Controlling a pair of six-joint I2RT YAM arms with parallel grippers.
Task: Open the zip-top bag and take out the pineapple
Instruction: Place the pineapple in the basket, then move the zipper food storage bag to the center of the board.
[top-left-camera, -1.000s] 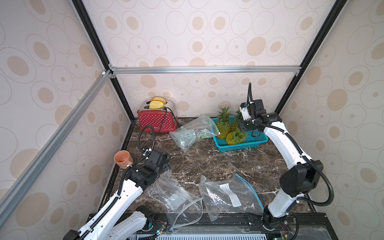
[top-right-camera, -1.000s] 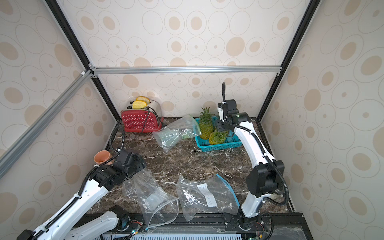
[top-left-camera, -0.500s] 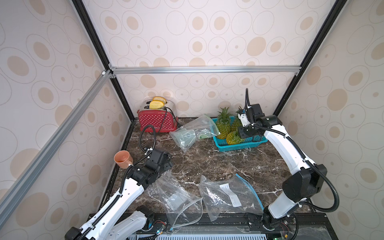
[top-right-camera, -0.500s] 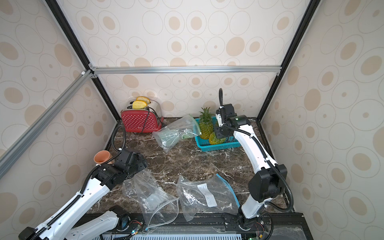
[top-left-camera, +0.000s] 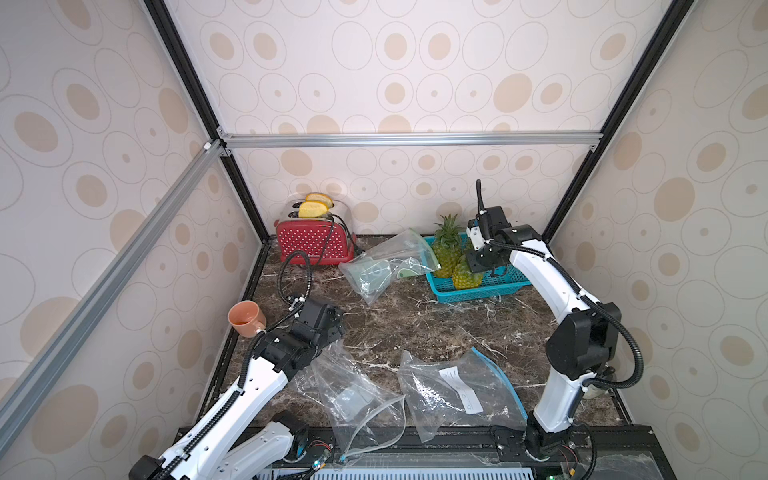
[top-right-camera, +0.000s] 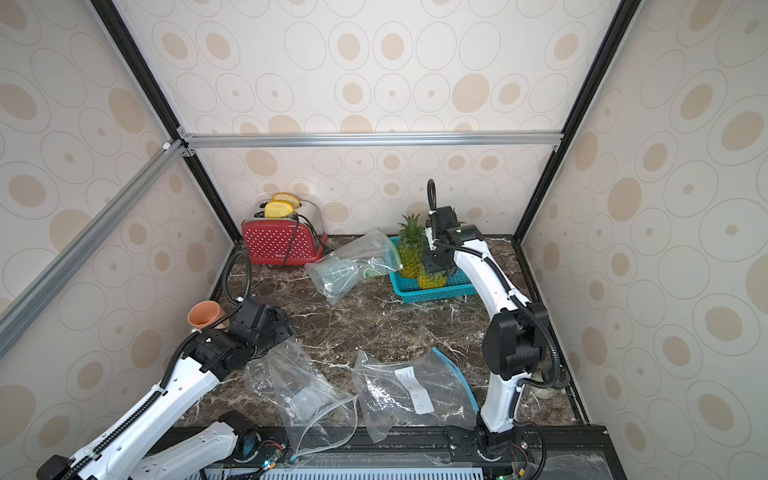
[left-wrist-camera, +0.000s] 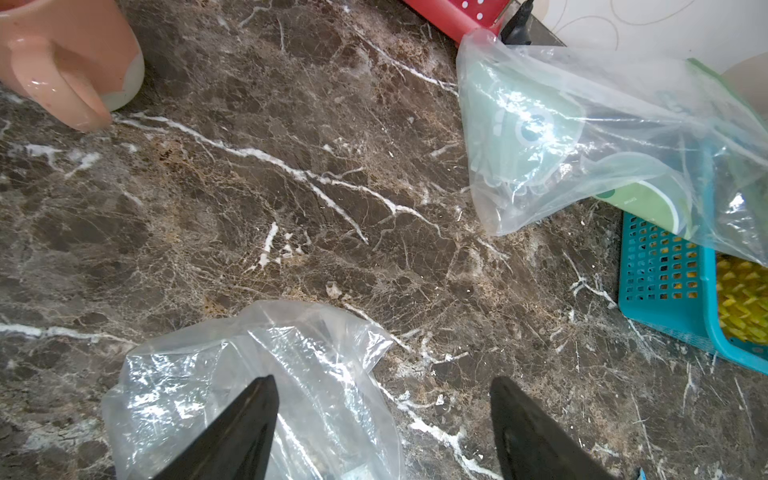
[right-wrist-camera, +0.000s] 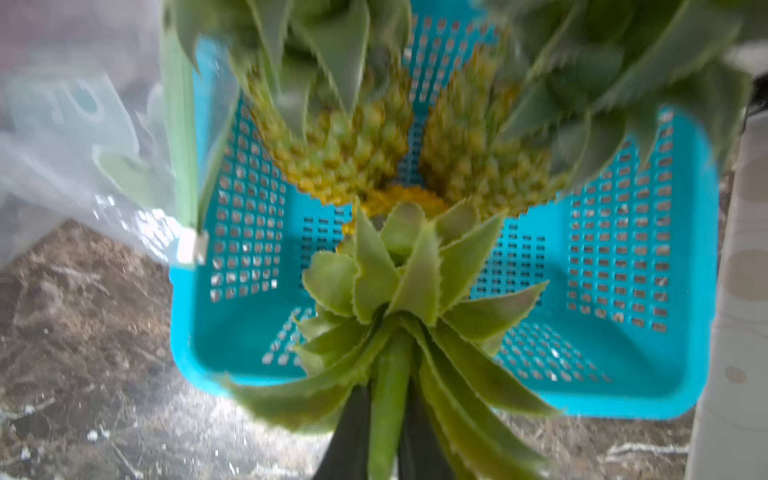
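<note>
My right gripper is shut on a leaf of a pineapple's crown. That pineapple stands in the teal basket, and the right gripper sits over its top. Two more pineapples crowd the basket behind it. A clear zip-top bag lies crumpled at the front left. My left gripper hangs open above that bag's edge, one finger over the plastic. A second clear bag with a blue zip lies to its right.
A third bag holding pale green items leans on the basket's left side. A red toaster stands at the back left and an orange cup by the left wall. The right arm's base is at the front right.
My right gripper has come down and leftward onto the front pineapple in the basket and shut on its crown. The left arm has stayed where it was.
</note>
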